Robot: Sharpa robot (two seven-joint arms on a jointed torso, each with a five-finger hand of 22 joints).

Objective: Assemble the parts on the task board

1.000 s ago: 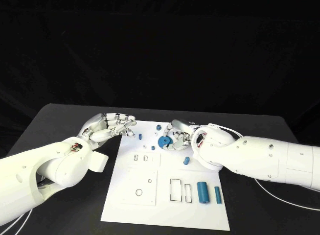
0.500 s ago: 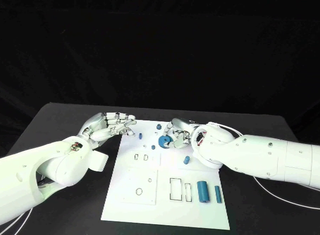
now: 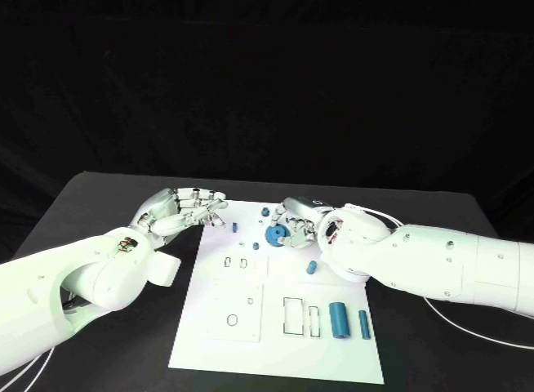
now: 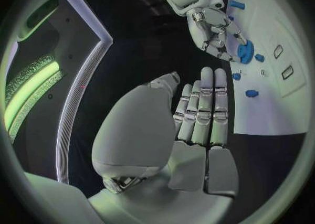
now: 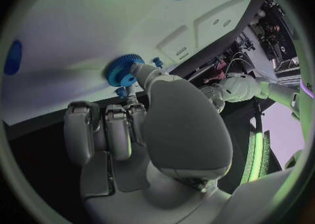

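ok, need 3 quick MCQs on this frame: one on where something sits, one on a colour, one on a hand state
1. Where does the gear sit?
A. on the board's far part, at the right hand
B. on the bare table
C. in the left hand

2. What colour are the two cylinders at the board's near right?
A. red
B. blue
C. yellow

3. What is the left hand doing?
A. gripping the gear
B. pressing a cylinder
C. holding nothing, beside the task board

Answers:
1 A: the right hand has a fingertip on the gear, per the right wrist view.
2 B: both are blue in the head view.
3 C: the left wrist view shows bare fingers off the board.
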